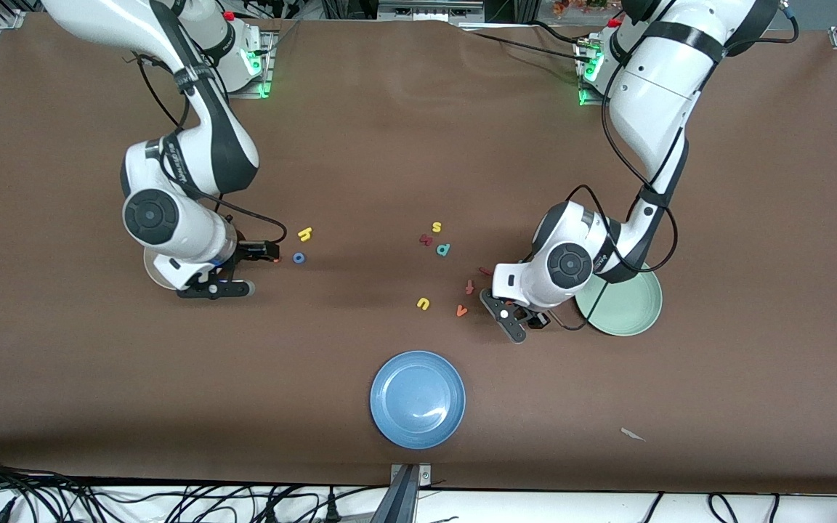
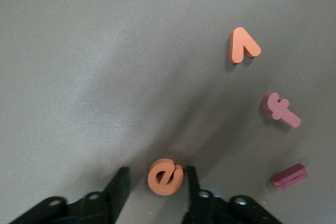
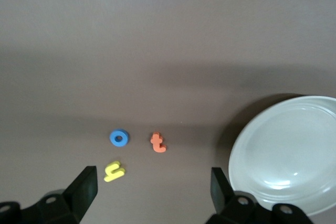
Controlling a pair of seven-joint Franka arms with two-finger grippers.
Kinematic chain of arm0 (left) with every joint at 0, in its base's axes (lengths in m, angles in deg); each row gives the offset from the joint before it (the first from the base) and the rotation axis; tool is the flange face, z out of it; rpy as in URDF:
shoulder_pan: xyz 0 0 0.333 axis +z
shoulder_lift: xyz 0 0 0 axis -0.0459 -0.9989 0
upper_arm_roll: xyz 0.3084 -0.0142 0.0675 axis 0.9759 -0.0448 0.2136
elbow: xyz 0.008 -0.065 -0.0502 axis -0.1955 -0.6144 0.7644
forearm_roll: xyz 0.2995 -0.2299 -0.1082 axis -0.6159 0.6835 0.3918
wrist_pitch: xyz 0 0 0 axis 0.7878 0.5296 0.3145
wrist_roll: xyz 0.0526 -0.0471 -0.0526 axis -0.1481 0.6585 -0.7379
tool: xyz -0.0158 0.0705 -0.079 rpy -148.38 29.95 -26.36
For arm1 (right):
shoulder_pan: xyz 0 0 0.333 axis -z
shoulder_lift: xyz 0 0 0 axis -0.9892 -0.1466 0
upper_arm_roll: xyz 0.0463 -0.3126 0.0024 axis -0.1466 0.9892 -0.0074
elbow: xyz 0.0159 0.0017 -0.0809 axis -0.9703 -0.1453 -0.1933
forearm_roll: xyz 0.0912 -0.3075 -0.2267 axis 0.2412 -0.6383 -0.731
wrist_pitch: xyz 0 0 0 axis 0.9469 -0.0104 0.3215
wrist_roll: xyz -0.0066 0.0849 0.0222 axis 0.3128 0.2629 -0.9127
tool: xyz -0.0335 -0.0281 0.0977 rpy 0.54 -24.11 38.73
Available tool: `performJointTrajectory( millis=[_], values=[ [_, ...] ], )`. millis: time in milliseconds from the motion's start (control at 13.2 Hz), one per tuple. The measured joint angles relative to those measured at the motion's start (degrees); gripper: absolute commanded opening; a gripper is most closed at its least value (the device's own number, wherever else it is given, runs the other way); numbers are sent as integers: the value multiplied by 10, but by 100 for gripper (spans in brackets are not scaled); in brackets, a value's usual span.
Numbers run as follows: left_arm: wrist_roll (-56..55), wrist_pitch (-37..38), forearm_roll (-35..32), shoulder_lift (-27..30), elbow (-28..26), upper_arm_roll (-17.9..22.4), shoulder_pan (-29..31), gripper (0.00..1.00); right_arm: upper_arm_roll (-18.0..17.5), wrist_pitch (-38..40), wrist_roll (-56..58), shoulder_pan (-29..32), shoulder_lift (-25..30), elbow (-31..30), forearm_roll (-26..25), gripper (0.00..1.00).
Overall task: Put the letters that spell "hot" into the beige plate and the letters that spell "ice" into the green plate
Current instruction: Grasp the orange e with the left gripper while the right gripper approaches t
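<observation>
Toward the right arm's end of the table, the beige plate [image 1: 151, 274] lies mostly hidden under the right arm. The right gripper [image 1: 243, 270] hovers high over the table just beside it, fingers spread wide and holding nothing. In the right wrist view the orange "t" [image 3: 158, 142], the blue "o" [image 3: 119, 138] and the yellow "h" [image 3: 114, 171] lie close together on the bare table near the plate's rim, none of them in the plate.

Around the middle of the table are a yellow "s" [image 1: 437, 227], a dark red letter [image 1: 426, 239] I cannot read, and a teal "p" [image 1: 443, 249]. Nearer the front camera are a yellow "u" [image 1: 423, 303] and an orange "v" [image 1: 461, 311], with a red "f" [image 1: 470, 287] and the dark red "i" [image 1: 485, 271] close by. The blue plate [image 1: 417, 399] sits near the middle of the table's camera-side edge.

The left gripper [image 1: 524, 323] is down at the table beside the green plate [image 1: 629, 305]. Its fingers are drawn in narrow on either side of the orange "e" [image 2: 165, 177], which stands on the table. One finger [image 2: 190, 178] touches the letter, and the other stands a little apart from it. A white scrap [image 1: 633, 434] lies near the camera-side edge, toward the left arm's end.
</observation>
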State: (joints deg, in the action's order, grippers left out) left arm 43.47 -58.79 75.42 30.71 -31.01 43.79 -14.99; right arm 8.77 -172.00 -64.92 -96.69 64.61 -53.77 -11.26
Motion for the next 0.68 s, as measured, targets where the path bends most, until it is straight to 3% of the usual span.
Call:
performJointTrajectory(
  millis=[378, 681],
  values=[
    [5, 17, 0, 4, 5, 0, 3, 0, 1, -131, 97, 0, -30, -75, 0, 97],
    [5, 149, 0, 52, 15, 2, 30, 0, 1, -175, 130, 0, -34, -119, -1, 91]
  ],
)
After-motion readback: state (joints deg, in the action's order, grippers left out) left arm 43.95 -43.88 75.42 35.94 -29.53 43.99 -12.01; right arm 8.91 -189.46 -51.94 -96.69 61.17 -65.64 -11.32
